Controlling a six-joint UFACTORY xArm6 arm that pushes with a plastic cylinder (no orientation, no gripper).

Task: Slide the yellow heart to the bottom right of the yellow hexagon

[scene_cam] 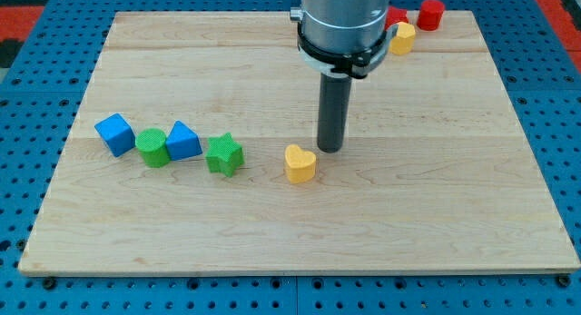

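In the camera view, my tip rests on the wooden board just to the upper right of the yellow heart, close beside it, though I cannot tell whether the two touch. I end in a plain dark rod with nothing to open or close, and it has hold of nothing.

The yellow heart sits near the middle of the board, a little toward the view's bottom. The yellow hexagon is well apart from it, up near the view's top right, partly behind my arm's housing. A red block (mostly hidden, shape unclear) touches the hexagon's upper left, and a red cylinder stands just to its right.

Along the view's left runs a row: a blue cube, a green cylinder, a blue triangular block and a green star, each close beside the next.
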